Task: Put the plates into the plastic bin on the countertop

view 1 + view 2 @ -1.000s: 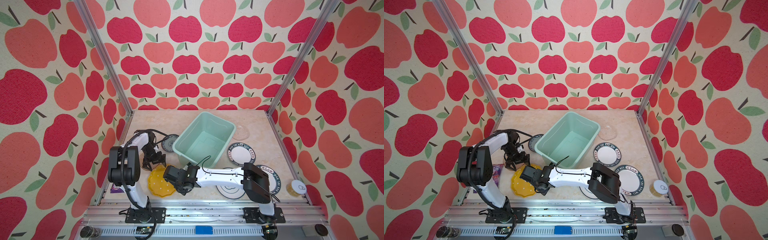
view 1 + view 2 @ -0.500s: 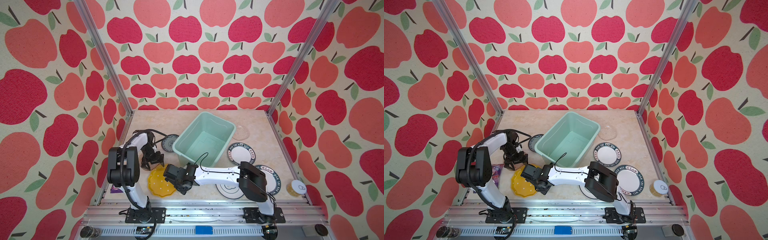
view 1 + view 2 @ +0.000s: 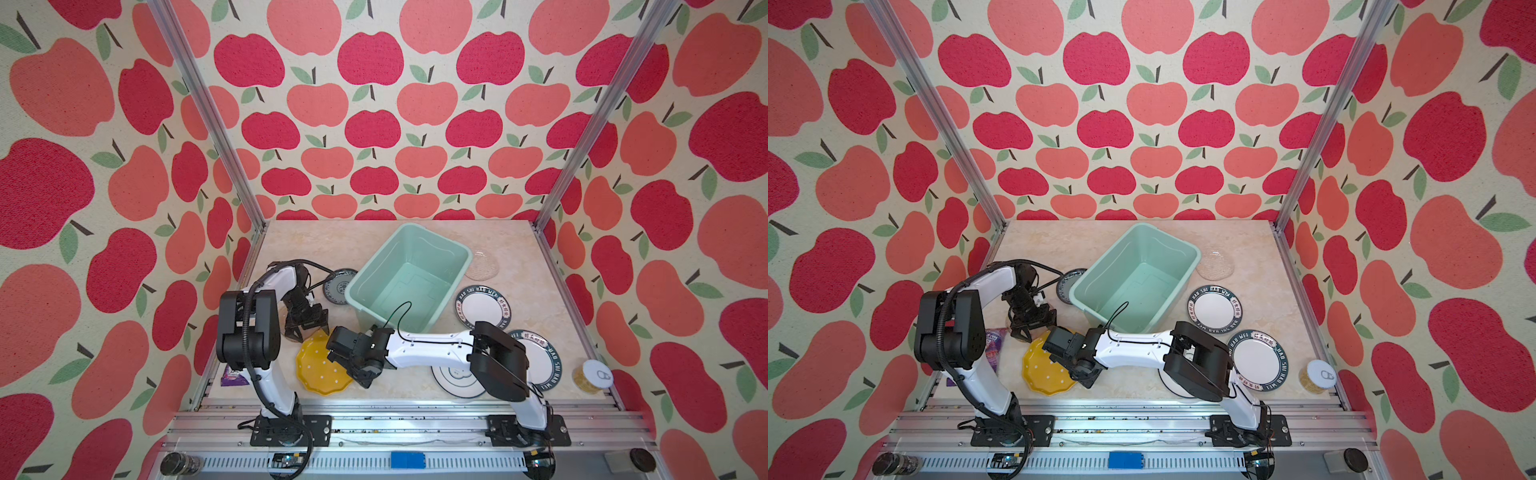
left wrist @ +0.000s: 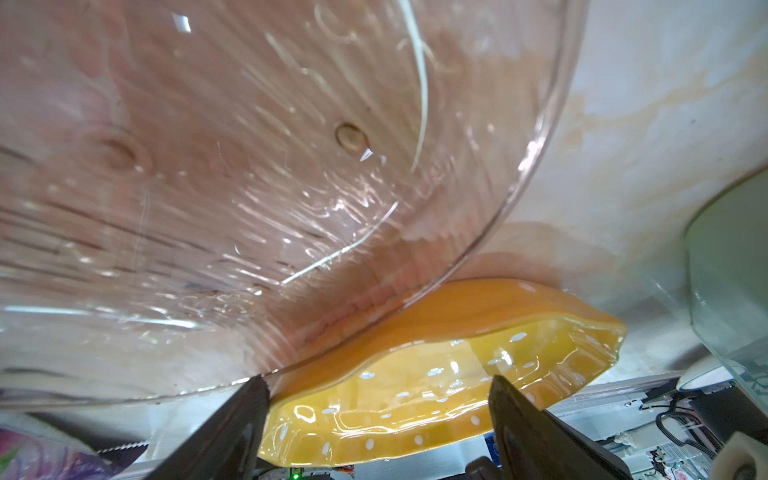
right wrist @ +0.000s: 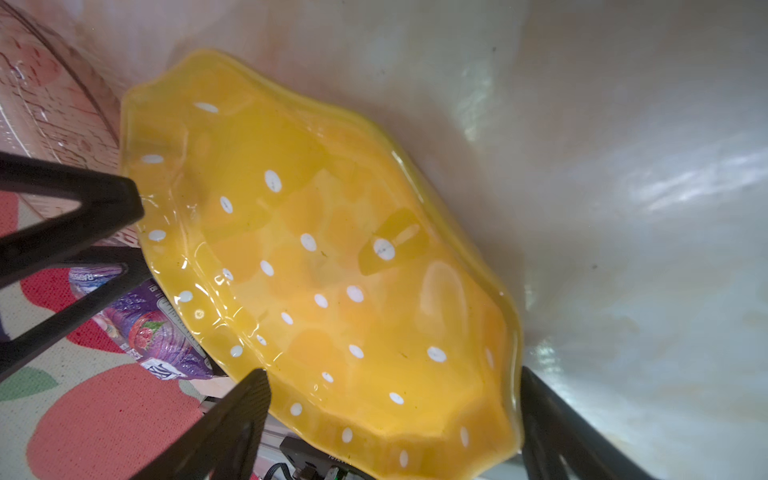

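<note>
My right tool (image 3: 345, 368) hangs spread wide over the yellow plate (image 3: 318, 370), grasping nothing. In the right wrist view its fingers (image 5: 232, 419) straddle the dish without pinching it. My left tool (image 3: 306, 333) is likewise released and empty, poised at the plate's upper edge in both top views. The plate lies flat on the table (image 3: 324, 245), left of centre and low in the frame. It is just short of the plastic bin (image 3: 395, 257), which sits in the middle of the table and looks empty.

I take the dish for glazed ceramic: stiff, fairly weighty, glossy enough to be slick, and liable to chip if it knocks the bin's wall. Lying flat, it gives me no side to squeeze. The scalloped rim is the only hold, with one finger slid beneath the lip and one on top, best at the edge nearest my right tool. A shallow pinch would probably let it swing and slip.

The left wrist view shows a clear glass plate (image 4: 249, 166) whose rim meets the yellow rim, touching as far as I can tell. Lifting could drag it, and glass is brittle. The purple candy bag (image 5: 153, 336) lies just beside the plate and is none of my concern.
</note>
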`<action>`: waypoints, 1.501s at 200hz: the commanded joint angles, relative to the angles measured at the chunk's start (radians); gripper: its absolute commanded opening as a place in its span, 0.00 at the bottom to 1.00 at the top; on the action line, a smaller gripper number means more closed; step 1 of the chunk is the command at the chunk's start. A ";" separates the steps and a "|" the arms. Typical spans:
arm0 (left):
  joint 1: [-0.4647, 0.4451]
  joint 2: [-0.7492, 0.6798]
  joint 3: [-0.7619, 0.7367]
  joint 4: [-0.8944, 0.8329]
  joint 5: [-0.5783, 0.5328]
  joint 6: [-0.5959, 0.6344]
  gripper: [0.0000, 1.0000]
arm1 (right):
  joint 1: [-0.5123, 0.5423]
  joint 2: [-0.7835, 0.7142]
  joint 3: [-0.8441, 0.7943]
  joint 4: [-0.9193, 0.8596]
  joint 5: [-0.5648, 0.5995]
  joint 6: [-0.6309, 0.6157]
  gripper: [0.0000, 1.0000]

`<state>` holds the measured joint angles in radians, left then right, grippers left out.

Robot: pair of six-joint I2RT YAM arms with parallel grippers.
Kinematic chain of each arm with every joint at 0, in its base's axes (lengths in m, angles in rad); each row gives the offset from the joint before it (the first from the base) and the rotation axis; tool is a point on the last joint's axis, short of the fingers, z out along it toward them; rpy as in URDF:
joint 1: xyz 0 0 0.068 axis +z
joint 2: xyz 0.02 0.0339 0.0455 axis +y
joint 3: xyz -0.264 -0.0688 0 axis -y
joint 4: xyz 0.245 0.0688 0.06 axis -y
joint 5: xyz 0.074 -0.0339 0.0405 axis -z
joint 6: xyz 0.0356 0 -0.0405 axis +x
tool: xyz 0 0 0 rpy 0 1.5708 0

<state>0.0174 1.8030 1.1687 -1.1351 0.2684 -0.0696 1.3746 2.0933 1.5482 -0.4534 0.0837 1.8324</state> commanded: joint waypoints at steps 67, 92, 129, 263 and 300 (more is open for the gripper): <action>-0.014 0.035 -0.015 -0.002 0.084 -0.004 0.84 | -0.012 0.001 -0.094 0.255 0.022 -0.064 0.91; -0.017 0.041 -0.015 -0.003 0.099 0.001 0.84 | -0.011 -0.010 -0.129 0.356 0.053 -0.099 0.90; -0.019 0.041 -0.015 -0.002 0.115 0.007 0.83 | 0.007 -0.046 -0.163 0.460 0.134 -0.173 0.88; -0.028 0.051 -0.012 -0.007 0.155 0.019 0.82 | 0.055 -0.129 -0.323 0.808 0.353 -0.331 0.82; -0.030 0.050 -0.011 -0.007 0.160 0.021 0.82 | 0.053 -0.113 -0.325 0.885 0.357 -0.365 0.74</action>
<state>0.0154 1.8267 1.1687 -1.0534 0.2813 -0.0498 1.4296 2.0102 1.1992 0.1684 0.3973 1.5330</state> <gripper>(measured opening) 0.821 0.768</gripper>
